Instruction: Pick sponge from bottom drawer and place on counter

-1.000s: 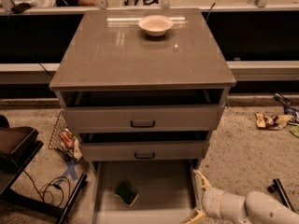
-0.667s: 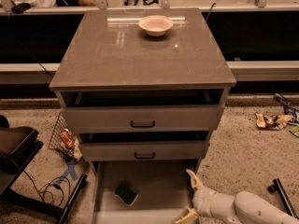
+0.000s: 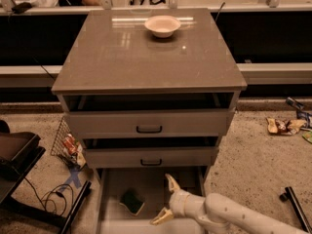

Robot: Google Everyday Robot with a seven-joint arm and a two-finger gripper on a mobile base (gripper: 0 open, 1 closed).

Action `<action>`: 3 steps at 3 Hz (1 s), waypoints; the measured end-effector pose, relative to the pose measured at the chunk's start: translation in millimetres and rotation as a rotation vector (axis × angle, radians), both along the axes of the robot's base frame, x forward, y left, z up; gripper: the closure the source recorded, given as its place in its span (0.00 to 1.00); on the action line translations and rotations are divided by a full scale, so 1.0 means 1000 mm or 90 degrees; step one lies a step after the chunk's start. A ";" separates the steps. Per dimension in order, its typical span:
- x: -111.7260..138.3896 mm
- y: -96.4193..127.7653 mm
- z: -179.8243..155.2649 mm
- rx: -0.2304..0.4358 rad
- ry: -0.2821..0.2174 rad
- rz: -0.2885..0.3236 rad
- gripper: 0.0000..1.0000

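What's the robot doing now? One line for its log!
gripper: open, over bottom drawer, right of sponge | sponge: lying in drawer, not gripped | counter: holds bowl

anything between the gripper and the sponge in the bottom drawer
Nothing visible. The gripper is open over the bottom drawer, beside the sponge, with only bare drawer floor between them.

Sponge (image 3: 132,201) in bottom drawer (image 3: 142,180), L side — gripper (image 3: 165,200) just R of it; bowl (image 3: 162,26) on counter (image 3: 146,57), rear ctr
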State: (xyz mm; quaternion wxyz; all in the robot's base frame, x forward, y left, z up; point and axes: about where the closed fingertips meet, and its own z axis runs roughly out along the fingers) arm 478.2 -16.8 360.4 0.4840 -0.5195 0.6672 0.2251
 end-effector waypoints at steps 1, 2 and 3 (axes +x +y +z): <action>0.007 0.042 -0.045 0.026 0.001 0.014 0.00; 0.007 0.044 -0.047 0.030 0.003 0.016 0.00; 0.009 0.056 -0.059 0.050 0.021 0.029 0.00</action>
